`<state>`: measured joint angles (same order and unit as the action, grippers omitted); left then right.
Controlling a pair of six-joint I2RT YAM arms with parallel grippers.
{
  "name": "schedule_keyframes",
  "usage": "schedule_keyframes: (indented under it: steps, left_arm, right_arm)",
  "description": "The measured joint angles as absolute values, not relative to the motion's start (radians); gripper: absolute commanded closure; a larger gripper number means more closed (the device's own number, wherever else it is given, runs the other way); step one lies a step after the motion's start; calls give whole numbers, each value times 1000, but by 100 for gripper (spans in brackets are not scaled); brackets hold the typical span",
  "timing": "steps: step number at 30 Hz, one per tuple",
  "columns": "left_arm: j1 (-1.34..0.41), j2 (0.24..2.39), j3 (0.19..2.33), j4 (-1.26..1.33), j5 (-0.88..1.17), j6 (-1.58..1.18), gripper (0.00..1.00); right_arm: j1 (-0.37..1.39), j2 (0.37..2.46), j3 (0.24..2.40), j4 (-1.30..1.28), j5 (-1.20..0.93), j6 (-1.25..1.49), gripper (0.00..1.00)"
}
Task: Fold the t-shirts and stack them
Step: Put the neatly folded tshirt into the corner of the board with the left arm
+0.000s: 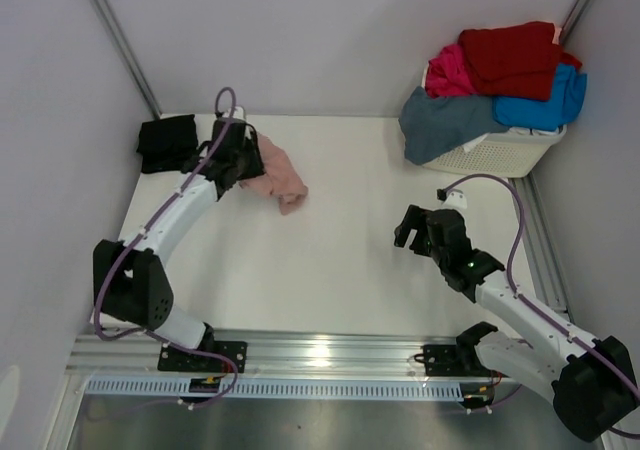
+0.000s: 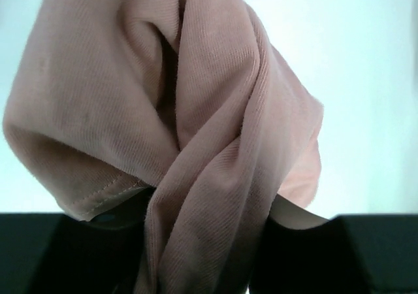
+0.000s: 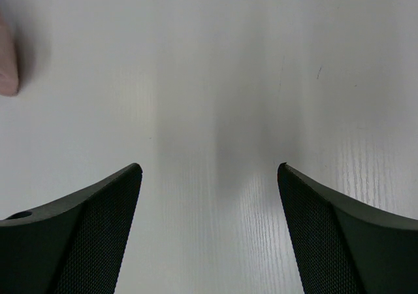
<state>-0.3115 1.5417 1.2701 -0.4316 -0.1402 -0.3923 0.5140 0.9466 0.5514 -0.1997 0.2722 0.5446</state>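
Right now your left claw (image 1: 232,158) pinches the pink shirt (image 1: 283,178); your right claw (image 3: 209,170) gapes wide, holding nothing.

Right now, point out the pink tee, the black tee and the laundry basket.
pink tee (image 1: 280,178): top view, bunched middle.
black tee (image 1: 165,142): top view, centre of cloth.
laundry basket (image 1: 500,157): top view, front wall.
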Motion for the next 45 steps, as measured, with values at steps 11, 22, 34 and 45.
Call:
schedule_keyframes:
  steps: [11, 22, 34, 45]
  left_arm:
    - [-140, 1374, 1352, -440, -245, -384, 99]
    - [29, 1220, 1349, -459, -360, -399, 99]
    - [198, 1305, 1209, -503, -324, -514, 100]
    - [200, 1676, 1547, -541, -253, -531, 99]
  right_arm:
    - [514, 959, 551, -196, 271, 538, 11]
    - [514, 975, 551, -186, 250, 530, 11]
    - [513, 970, 551, -170, 233, 525, 11]
    - [513, 939, 551, -194, 231, 529, 11]
